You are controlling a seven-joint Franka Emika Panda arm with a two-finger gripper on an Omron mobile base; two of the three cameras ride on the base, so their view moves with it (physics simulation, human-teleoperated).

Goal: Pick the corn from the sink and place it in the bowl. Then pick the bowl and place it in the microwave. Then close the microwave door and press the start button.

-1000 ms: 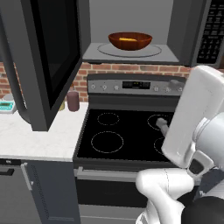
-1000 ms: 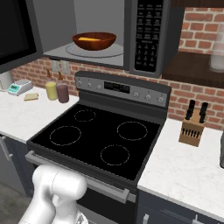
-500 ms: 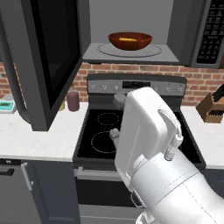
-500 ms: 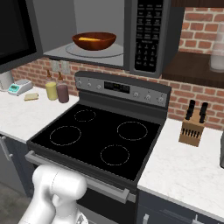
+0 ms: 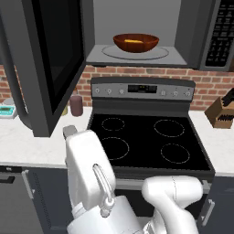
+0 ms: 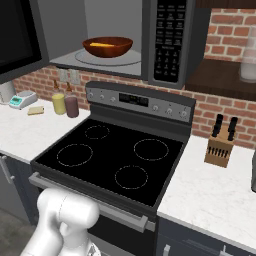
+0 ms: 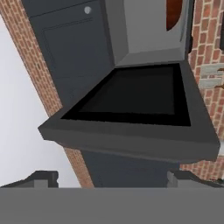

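The reddish-brown bowl (image 5: 135, 42) sits on the glass turntable inside the open microwave (image 5: 137, 57), with the yellow corn (image 5: 133, 41) lying in it. From the right, the bowl (image 6: 107, 46) and corn (image 6: 102, 44) show next to the black button panel (image 6: 167, 40). The microwave door (image 5: 55, 64) stands swung wide open to the left. In the hand view my gripper (image 7: 113, 178) is open and holds nothing, facing the door (image 7: 131, 103) edge-on, a little short of it. The bowl's rim (image 7: 173, 13) peeks in at the top. The sink is out of view.
Below the microwave is a black stove (image 5: 146, 137) with a control strip (image 6: 140, 100). A knife block (image 6: 220, 146) stands on the right counter. Two bottles (image 6: 66, 104) and a small scale (image 6: 22, 100) are on the left counter. My white arm (image 5: 89, 173) rises before the stove's front left.
My arm has swung from the right side of the left base view across to the left, in front of the stove. Bowl, corn and door have not moved.
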